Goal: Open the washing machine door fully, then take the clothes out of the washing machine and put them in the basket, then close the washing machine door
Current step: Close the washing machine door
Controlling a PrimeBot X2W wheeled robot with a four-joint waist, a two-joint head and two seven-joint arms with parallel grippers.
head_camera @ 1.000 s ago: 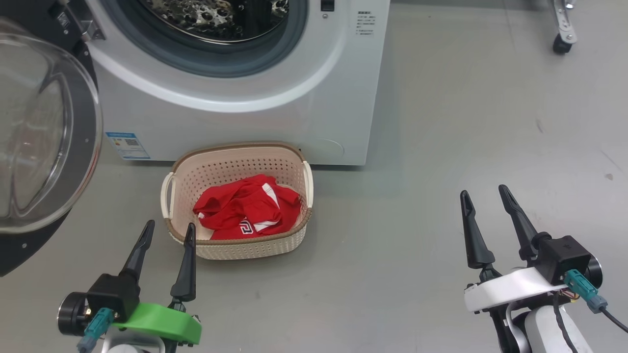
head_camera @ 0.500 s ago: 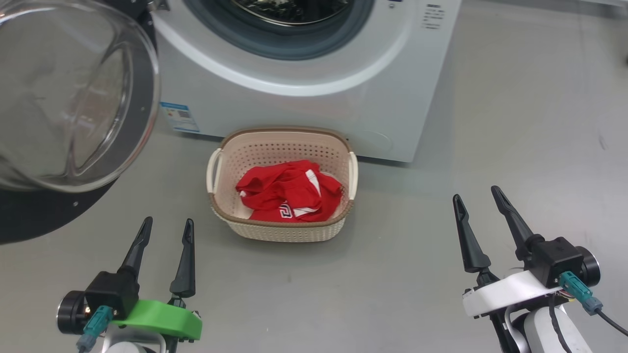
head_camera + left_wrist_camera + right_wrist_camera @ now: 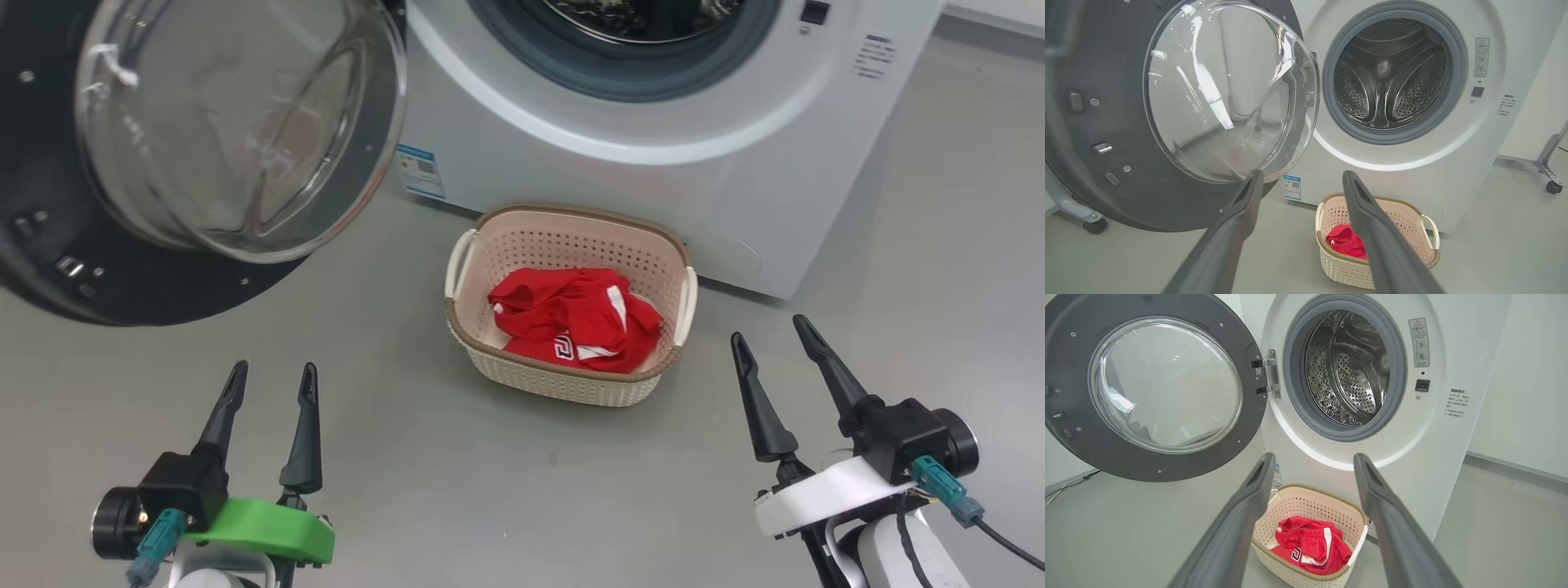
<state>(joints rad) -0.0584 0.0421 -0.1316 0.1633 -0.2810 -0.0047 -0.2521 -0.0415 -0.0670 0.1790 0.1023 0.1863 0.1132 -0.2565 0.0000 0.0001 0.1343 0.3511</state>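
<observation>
The white washing machine stands at the top of the head view, its steel drum bare inside. Its door hangs swung wide open to the left, glass bowl facing me. On the floor in front sits the cream basket holding the red clothes with white trim. My left gripper hovers open at lower left, apart from the door and basket. My right gripper is open at lower right, beside the basket, holding nothing. Both wrist views look at the door and the basket.
Grey floor stretches around the basket and between my arms. A caster leg stands to the right of the machine, and another wheel sits under the open door. A blue label marks the machine's lower front.
The head camera has swung left, so machine, door and basket have shifted rightward in the picture. Both grippers keep their open pose and hold nothing.
</observation>
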